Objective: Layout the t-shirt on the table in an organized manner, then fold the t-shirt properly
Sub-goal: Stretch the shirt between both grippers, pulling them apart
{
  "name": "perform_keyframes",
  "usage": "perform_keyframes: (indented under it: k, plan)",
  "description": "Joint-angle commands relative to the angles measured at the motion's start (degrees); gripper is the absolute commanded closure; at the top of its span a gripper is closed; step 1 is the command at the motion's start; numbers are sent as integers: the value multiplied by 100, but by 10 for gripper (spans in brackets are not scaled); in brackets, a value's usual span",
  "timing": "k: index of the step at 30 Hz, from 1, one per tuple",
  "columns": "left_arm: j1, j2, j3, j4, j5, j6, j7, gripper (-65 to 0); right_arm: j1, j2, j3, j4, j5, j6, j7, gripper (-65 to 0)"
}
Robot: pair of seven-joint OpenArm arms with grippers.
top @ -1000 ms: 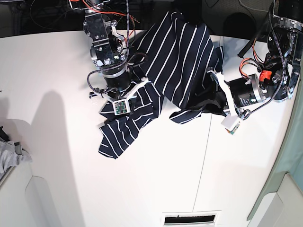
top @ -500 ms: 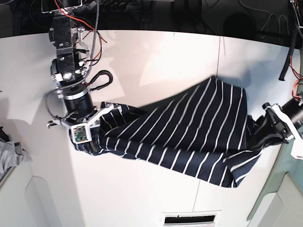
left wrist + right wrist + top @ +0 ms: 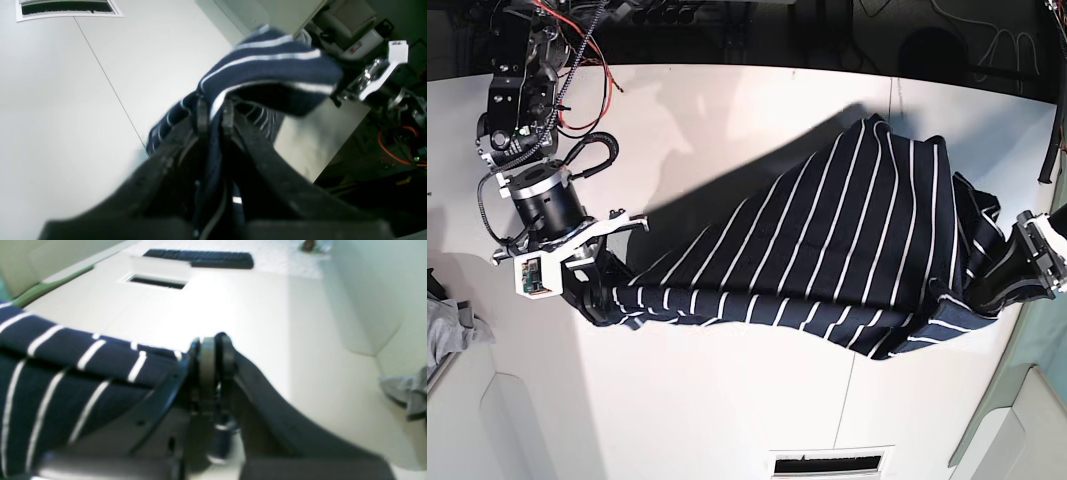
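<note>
Overhead, both pincers clamp the t-shirt stretched above the white table.

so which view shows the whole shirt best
The base view: the shirt shows whole, stretched between the right gripper and left gripper. The left wrist view shows only a pinched bunch, the right wrist view a striped edge at the jaws.

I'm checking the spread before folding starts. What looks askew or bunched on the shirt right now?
The t-shirt is stretched between the left hand and the right hand, both shut on it, but not flat. Its lower edge is rolled into a band, fabric bunches by the left hand, and one corner peaks toward the table's far side.
</note>
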State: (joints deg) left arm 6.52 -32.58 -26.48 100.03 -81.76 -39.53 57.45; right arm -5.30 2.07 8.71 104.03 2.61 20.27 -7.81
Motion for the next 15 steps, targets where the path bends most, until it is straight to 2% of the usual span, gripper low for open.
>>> perform_keyframes:
  k: [1,6,15]
  plan:
    - [-79,-127,-66,85,-278,-47,-144,0,55,28,22,114,44,61,177,0]
    - [-79,-127,-66,90,-324,-47,302,0,-214,28,24,317,105,103,221,0]
    - [-59,-125,-63,94,-324,-47,326,0,-361,28,214,686,144,44,216,0]
